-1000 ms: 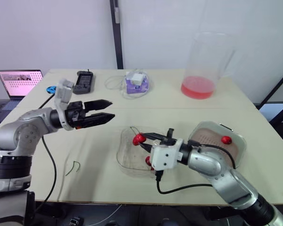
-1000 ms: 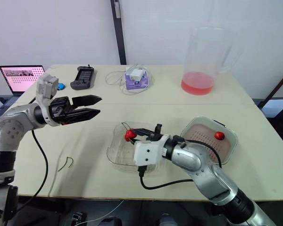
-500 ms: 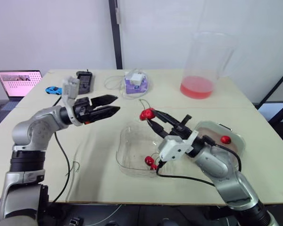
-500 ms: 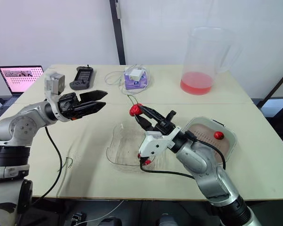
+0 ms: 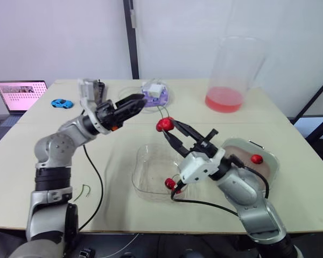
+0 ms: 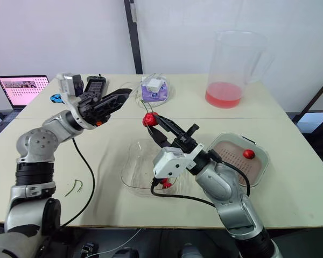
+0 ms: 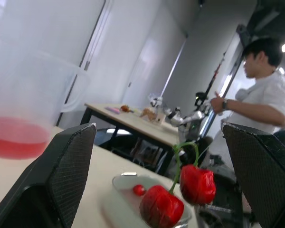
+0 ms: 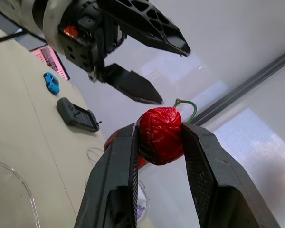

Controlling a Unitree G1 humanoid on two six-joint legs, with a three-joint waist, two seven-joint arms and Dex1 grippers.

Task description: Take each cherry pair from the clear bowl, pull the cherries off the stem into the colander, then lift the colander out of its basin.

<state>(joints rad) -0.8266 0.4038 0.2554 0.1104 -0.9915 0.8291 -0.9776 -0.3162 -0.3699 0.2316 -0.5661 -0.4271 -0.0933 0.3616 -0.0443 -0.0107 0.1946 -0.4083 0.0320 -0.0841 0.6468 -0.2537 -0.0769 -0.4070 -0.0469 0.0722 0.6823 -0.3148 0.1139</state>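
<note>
Pinching glossy red cherry pair (image 5: 164, 124), right end effector (image 8: 159, 133) clamped, left end effector (image 5: 137, 104) spread wide.

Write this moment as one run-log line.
right hand shut on cherry pair, above clear bowl | left hand open beside cherry pair, not touching | colander holds one cherry

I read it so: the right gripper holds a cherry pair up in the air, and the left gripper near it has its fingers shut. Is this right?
Not quite: the left gripper is open, fingers wide apart, as the right wrist view shows. The right gripper does hold the cherry pair up in the air, near it.
</note>
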